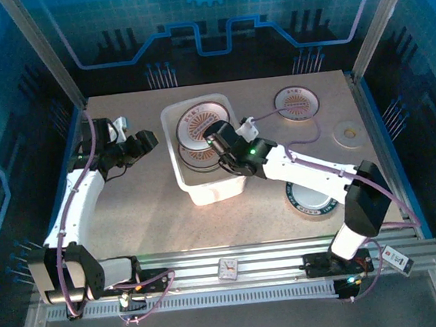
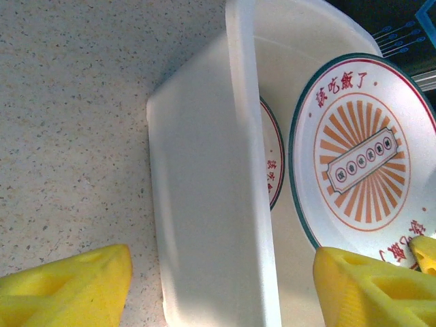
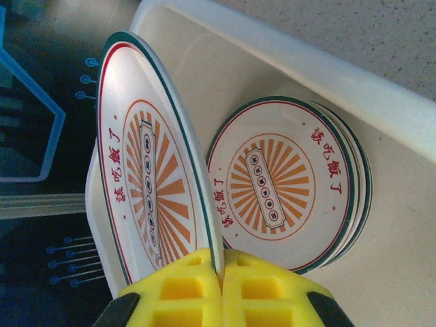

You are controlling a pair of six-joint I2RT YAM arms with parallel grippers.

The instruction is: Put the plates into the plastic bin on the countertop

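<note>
- One near plate (image 1: 312, 199) is seen on the desk (image 1: 145, 209).
- Left pincer (image 1: 142, 142) is held wide open, empty, beside the plastic bin (image 1: 209, 191).
- Right pincer (image 3: 219, 262) is clamped on a tilted plate (image 3: 153, 184) above the bin's stack (image 3: 272, 184).
- A far plate (image 1: 297, 103) is seen beyond.

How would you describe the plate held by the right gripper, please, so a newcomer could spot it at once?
Find the plastic bin in the middle of the countertop. Above it, over a flat stack of sunburst plates, one more sunburst plate is pinched at its rim by the right gripper. It alone stands tilted on edge; its neighbours lie flat.
</note>
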